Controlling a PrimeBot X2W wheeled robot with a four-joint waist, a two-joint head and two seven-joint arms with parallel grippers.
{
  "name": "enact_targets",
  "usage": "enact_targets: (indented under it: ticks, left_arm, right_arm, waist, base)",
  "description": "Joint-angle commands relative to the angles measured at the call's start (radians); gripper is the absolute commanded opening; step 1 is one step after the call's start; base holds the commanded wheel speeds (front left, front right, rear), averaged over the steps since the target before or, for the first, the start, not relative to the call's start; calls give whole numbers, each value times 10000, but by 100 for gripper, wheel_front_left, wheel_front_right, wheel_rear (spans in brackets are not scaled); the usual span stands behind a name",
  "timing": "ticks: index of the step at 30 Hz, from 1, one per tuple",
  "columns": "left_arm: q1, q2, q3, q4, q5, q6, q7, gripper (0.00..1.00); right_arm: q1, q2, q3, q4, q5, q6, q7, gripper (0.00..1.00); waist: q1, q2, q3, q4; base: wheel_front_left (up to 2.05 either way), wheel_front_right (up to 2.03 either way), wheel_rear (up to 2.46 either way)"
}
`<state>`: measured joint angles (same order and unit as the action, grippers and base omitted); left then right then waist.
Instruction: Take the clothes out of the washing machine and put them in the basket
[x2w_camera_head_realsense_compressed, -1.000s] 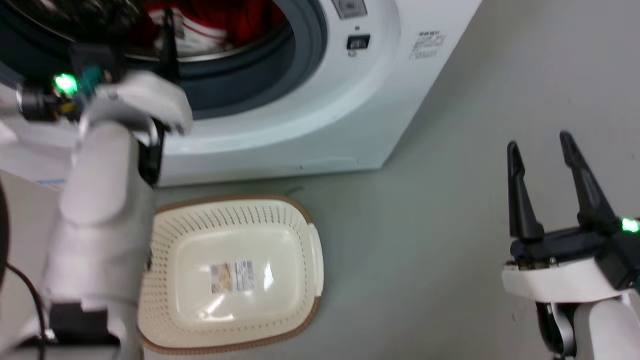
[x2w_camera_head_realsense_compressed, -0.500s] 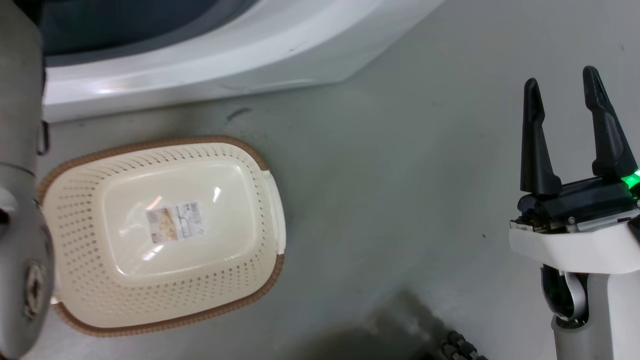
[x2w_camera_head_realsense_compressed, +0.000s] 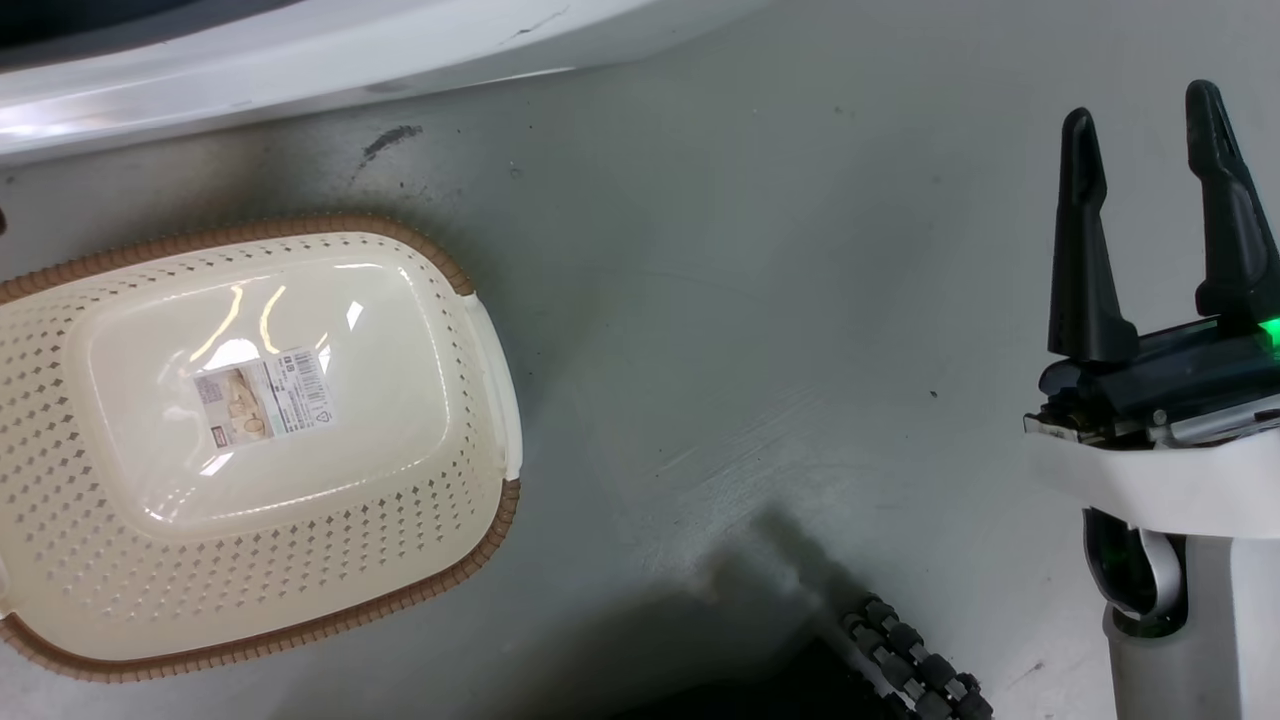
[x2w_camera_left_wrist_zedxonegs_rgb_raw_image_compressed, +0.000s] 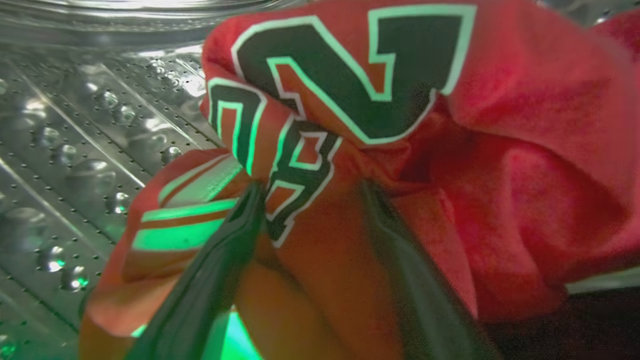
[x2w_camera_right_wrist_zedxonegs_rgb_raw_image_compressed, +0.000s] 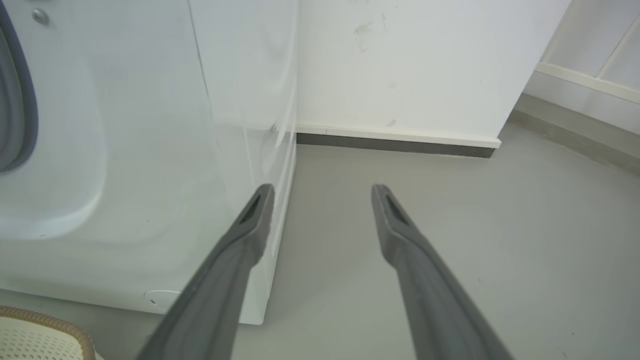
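Head camera tipped lower than before; white front-loading washing machine now at the top edge. Cream perforated plastic basket: empty. Left gripper: jaws apart, straddling red numbered jersey in the steel drum. Right gripper: open, idle. No garment transferred yet.

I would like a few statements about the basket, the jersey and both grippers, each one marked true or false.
1. The basket is empty. True.
2. The right gripper holds a red garment. False: its jaws are open and hold nothing.
3. The left gripper has a fold of the jersey between its jaws, inside the drum. True.
4. The basket stands on a table. False: it stands on the floor, by the washing machine.
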<state>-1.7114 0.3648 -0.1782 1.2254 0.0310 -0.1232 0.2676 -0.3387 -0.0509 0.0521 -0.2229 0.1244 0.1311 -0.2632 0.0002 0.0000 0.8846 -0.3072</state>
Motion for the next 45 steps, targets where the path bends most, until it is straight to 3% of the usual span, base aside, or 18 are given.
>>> enact_targets:
  ticks: [1, 6, 7, 8, 9, 23, 37, 45]
  left_arm:
    - [155, 11, -24, 185, -44, -27, 131, 100]
    - [318, -14, -89, 376, -165, -38, 253, 100]
    - [336, -62, -104, 395, -168, -41, 254, 71]
    - [335, -98, -141, 417, -194, -45, 242, 12]
    - [336, -130, -174, 421, -217, -50, 170, 0]
    - [749, -586, -156, 171, -801, -40, -1910, 0]
    - [2986, -1448, -701, 68, -1682, -59, -4591, 0]
    - [4554, -1729, -1379, -761, -2415, -58, -5285, 0]
  right_arm:
    - [-157, 12, -8, -42, 66, -7, -25, 100]
    - [-147, 12, -12, -75, 48, -7, -25, 100]
    - [-149, 12, -21, -77, 34, -7, -25, 100]
    - [-154, 12, -27, -74, 18, -7, -25, 100]
    - [-166, 12, -20, -74, 4, -7, -25, 100]
    - [-60, 9, 23, 146, -324, -7, -25, 100]
    - [430, 7, -133, 716, -865, -7, -25, 100]
    - [964, 7, -169, 1049, -1288, -7, -25, 100]
  waist:
    - [-2, 0, 70, -25]
    - [-2, 0, 189, 25]
    - [-2, 0, 204, 51]
    - [-2, 0, 214, 76]
    - [-2, 0, 219, 99]
    - [-2, 0, -613, 654]
    - [-2, 0, -2366, 1594]
    - [-2, 0, -3535, 2105]
  base:
    - [0, 0, 0]
    - [0, 0, 0]
    - [0, 0, 0]
    - [0, 0, 0]
    - [0, 0, 0]
    - [0, 0, 0]
    - [0, 0, 0]
    - [0, 0, 0]
